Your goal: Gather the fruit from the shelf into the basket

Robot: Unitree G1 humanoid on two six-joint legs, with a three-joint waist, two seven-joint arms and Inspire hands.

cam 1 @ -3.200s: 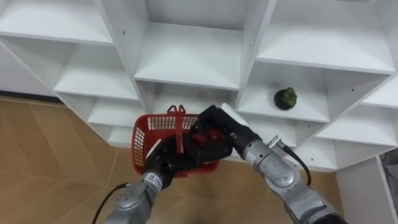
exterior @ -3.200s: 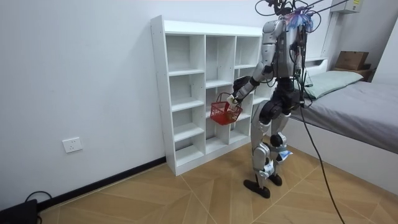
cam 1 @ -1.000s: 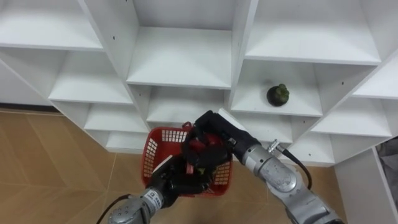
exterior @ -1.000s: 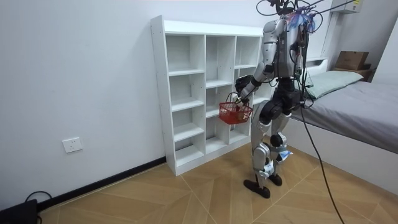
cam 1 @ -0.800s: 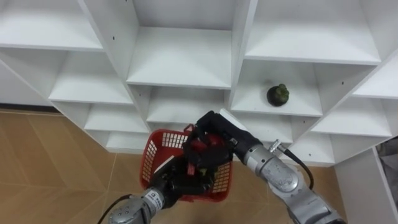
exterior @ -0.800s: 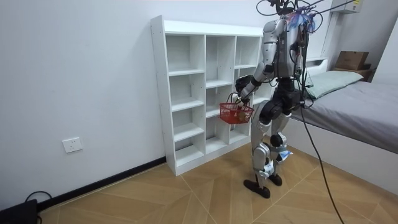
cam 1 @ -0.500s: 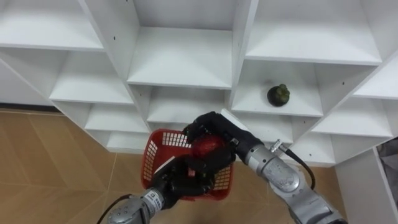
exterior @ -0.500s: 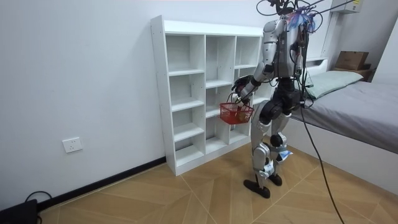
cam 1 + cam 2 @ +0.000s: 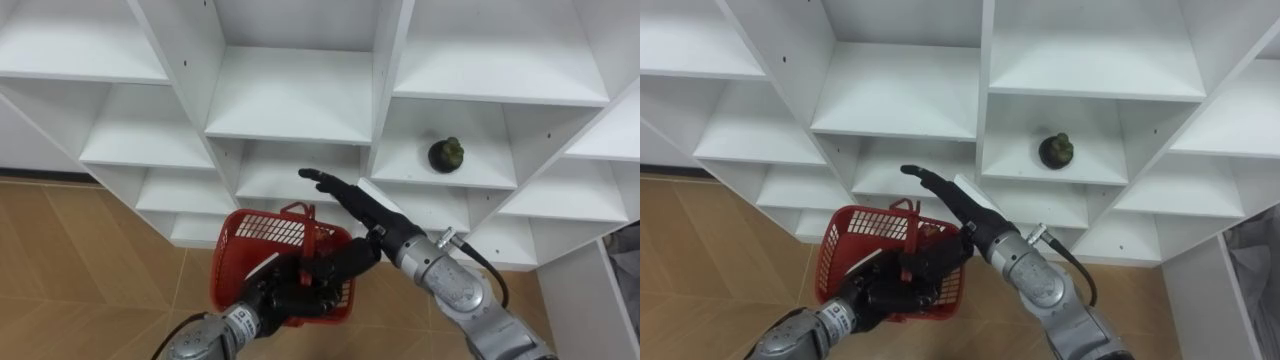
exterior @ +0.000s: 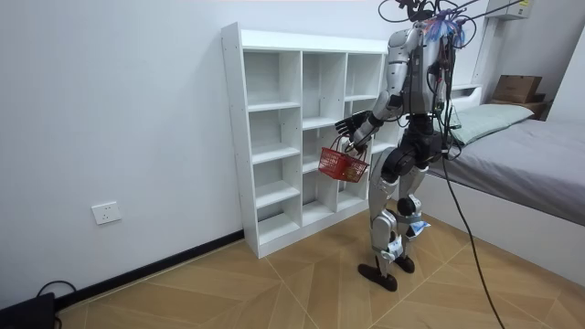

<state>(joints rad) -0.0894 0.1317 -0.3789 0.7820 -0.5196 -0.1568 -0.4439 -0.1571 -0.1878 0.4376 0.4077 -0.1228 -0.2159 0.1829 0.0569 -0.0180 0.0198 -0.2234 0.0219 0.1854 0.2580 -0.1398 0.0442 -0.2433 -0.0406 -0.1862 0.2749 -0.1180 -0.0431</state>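
At 6 o'clock, the left hand [image 9: 288,296] has its fingers curled round the red plastic mesh basket [image 9: 262,240]. Just beyond, the right hand [image 9: 355,205] has its fingers extended straight above the basket, holding nothing. At 1 o'clock, a dark green round fruit [image 9: 446,153] rests in a compartment of the white cubby shelf [image 9: 290,100].

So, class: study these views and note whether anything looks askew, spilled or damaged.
Only the red basket: in the room view it hangs tilted from the left hand, not level, with the open right hand above. Nothing looks spilled or damaged; one dark fruit sits on a shelf.
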